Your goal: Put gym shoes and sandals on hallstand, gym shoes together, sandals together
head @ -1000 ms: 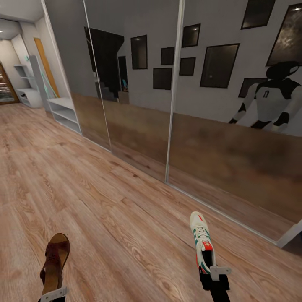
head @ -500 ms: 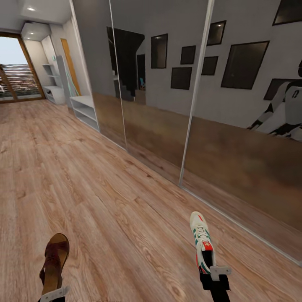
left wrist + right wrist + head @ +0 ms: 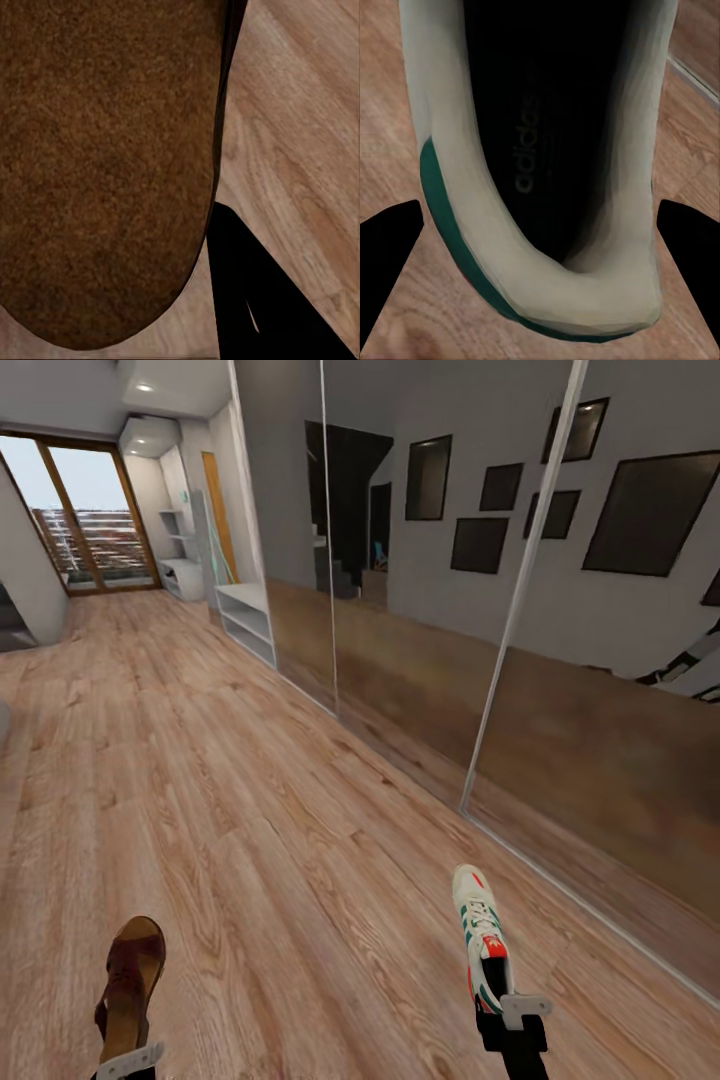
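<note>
Gym shoe at 5 o'clock in head view, held by its heel in the right claw, toe pointing ahead, clear above the corridor floor. Right wrist view: shoe opening sits between the two dark fingers, claw clenched on the heel. Sandal at 7 o'clock, gripped at the heel end by the left claw, toe forward. Left wrist view: tan footbed close up, one dark finger beside it. Hallstand at 11 o'clock, well apart, against the mirrored wall. Glass door at 10 o'clock, far end.
</note>
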Tool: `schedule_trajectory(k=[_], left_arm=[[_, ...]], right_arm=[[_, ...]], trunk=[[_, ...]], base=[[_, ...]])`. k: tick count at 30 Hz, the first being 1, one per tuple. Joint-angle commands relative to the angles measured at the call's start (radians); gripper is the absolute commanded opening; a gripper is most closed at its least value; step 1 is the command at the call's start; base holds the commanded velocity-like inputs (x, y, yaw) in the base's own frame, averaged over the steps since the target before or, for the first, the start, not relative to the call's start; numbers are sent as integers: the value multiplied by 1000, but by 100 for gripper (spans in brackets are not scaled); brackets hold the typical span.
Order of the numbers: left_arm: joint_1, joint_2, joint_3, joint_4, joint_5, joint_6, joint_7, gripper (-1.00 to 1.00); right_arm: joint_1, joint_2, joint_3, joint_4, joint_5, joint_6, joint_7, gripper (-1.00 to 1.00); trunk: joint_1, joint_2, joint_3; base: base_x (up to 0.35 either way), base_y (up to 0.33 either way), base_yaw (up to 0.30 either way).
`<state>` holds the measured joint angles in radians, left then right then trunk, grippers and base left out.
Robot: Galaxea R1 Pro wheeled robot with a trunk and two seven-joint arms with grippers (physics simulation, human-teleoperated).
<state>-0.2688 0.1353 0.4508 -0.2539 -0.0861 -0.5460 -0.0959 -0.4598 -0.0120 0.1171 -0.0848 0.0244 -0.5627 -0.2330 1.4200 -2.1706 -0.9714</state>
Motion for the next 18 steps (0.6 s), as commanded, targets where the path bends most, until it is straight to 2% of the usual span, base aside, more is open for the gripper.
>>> schedule_trajectory(k=[1,10,18], left_arm=[[-1,0,9,1,-15,-3,-5,-100],[-1,0,9,2,-12,-3,-4,-100],[0,0,9,3,-11,-3,-4,-100]], right_arm=[[0,0,9,0,3,0,-9,-100],[0,0,9,0,4,0,-9,-100],[0,0,9,0,5,0,-9,-100]], trunk=[[0,0,-1],[0,0,-4],[0,0,-4]], base=[[0,0,268],[25,0,274],[275,0,278]])
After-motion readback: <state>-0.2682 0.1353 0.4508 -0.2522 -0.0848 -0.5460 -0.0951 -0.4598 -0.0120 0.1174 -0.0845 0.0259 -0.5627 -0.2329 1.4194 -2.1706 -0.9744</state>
